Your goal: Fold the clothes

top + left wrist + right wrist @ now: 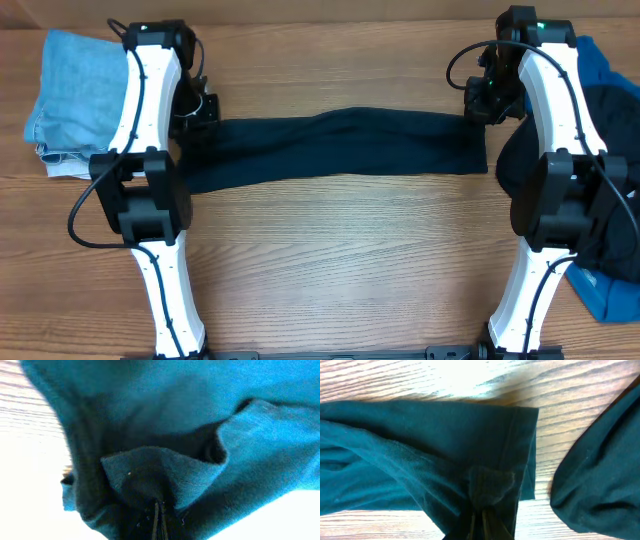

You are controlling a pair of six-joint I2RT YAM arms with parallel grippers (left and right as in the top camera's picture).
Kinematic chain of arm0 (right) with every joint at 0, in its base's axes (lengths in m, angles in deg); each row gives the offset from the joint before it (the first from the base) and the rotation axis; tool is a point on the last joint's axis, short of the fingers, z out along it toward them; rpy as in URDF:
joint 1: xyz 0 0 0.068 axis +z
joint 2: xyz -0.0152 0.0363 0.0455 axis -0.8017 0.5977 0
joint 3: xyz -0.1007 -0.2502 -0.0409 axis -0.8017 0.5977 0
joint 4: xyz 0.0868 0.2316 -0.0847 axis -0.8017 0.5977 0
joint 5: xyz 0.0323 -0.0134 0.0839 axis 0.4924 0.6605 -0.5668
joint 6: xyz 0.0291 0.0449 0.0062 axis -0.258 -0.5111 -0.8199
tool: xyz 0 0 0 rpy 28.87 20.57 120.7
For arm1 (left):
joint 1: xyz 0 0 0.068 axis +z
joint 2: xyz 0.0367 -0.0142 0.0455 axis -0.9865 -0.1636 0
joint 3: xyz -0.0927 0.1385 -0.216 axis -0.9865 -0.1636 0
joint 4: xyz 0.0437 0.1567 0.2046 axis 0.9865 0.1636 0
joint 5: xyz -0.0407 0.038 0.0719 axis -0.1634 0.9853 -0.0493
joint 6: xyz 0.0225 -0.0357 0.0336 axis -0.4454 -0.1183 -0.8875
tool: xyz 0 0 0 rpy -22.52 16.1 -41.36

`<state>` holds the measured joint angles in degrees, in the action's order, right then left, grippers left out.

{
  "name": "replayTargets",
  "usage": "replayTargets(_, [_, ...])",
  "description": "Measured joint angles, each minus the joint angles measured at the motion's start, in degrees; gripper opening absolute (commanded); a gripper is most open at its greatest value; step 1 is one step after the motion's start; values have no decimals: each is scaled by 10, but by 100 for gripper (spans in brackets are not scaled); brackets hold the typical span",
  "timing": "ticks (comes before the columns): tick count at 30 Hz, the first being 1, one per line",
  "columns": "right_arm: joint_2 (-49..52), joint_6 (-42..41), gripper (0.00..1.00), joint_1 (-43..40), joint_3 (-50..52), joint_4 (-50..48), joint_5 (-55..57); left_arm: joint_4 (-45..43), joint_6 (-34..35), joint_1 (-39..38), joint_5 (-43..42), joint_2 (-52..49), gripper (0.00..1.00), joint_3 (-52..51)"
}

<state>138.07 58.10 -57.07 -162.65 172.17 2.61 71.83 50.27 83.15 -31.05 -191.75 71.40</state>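
- I am holding the shirt (340, 145) as a long, narrow band with its gripped edge raised off the counter (340, 270). By my reckoning the lengthwise fold is still being laid down and the crosswise folds are remaining.
- My left claw (203, 108) is clamping the shirt's left end and my right claw (482, 100) its right end. In both wrist views the cloth is bunching up between the tips.
- A pile (600, 60) of dark and bright blue garments is lying crumpled just past the shirt's right end, so most of the job is waiting.
- A pale stack (70, 90) is sitting folded past the shirt's left end.
- The shirt is looking like a soft, matte, limp navy knit. It is creasing along its length, with a stitched hem at the right end.
- The counter is showing hard, pale wood grain.
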Motion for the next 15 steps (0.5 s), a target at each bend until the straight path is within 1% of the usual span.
replayTargets(5, [0, -13, 4, 0, 74, -8, 4, -16, 0, 24, 3, 1, 4, -19])
replayTargets(11, [-1, -21, 4, 0, 151, -117, 37, -60, 0, 27, 6, 5, 4, -72])
replayTargets(15, [-1, -21, 4, 0, 193, -159, 75, -84, 0, 27, 20, 5, 4, -125])
